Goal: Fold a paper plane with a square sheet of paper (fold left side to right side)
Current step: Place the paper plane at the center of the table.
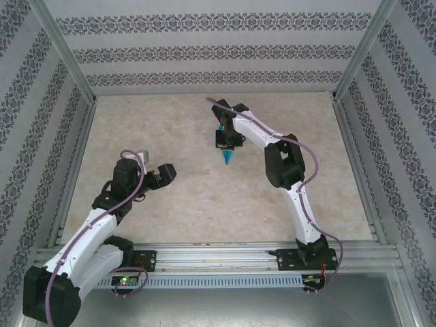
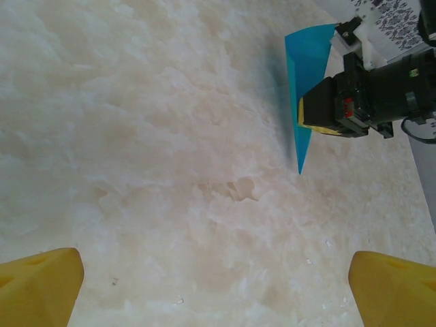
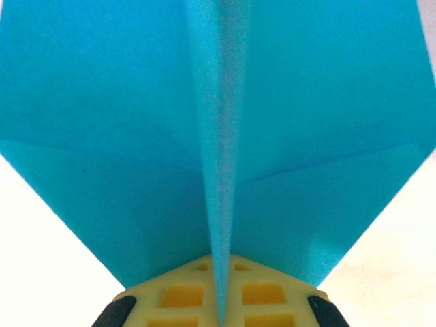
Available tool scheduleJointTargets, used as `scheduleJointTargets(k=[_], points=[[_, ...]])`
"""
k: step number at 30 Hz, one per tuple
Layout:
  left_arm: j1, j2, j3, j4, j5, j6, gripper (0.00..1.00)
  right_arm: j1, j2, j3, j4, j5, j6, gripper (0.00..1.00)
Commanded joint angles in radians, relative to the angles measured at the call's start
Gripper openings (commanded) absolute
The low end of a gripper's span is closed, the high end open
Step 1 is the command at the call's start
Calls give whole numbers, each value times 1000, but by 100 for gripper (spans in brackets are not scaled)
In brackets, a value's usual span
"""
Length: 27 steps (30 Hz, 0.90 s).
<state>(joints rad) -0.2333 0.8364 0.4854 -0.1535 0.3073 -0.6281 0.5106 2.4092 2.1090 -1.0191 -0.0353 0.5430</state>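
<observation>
— Where's the plane [image 1: 227,158]?
— It's a creased dart, pinched along its spine in the right pincer [image 1: 225,139]. It's held roughly level, nose toward the near edge, just over the middle of the worktop [image 1: 204,197], a bit toward the far edge. I can't tell whether the nose touches.
— And the left pincer [image 1: 155,165]?
— Spread wide, holding nothing, over the left-centre of the worktop.
— Which step?
— Folding looks finished, I'd say. The next move calls for laying it flat and releasing gently.
</observation>
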Motion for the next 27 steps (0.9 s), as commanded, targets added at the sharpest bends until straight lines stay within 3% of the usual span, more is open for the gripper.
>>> scheduleJointTargets(k=[1,17,27], points=[[18,-12,10,-39,9,29,100,-1,33,36,-45,-6,-15,0],[24,21,35,-64,9,57,100,-3,83,63,-59,-33,-26,1],[26,27,41,-68,9,65,100,0,87,37,-59,-38,-39,24]])
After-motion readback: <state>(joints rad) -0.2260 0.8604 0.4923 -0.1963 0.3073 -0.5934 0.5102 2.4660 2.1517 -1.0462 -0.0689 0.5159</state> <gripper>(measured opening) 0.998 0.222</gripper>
